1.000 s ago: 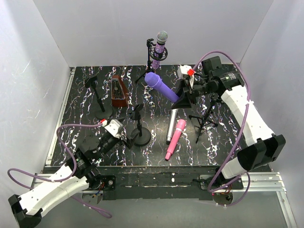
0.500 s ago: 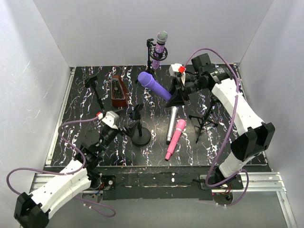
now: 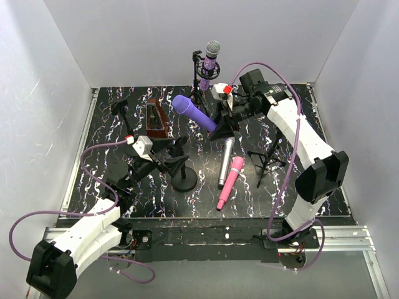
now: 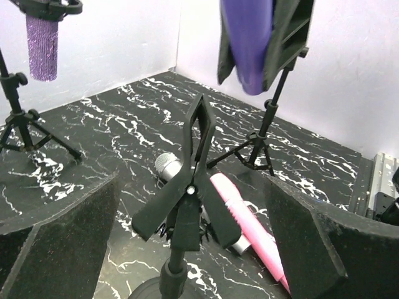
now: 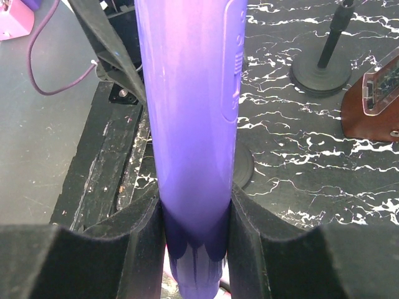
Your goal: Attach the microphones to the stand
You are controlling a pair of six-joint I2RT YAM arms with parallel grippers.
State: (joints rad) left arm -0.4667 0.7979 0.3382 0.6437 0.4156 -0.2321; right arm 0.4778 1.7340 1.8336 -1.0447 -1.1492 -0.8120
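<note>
In the right pincer [image 3: 222, 126], violet microphone [image 3: 194, 113], lower end hidden inside

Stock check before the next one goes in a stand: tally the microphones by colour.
glittery purple microphone: 1
violet microphone: 1
silver-grey microphone: 1
pink microphone: 1
Total: 4

Violet mic [image 3: 194, 113] aloft, glittery mic [image 3: 211, 62] mounted; pink [image 3: 229, 182], silver [image 3: 224, 163] mics flat.
</note>
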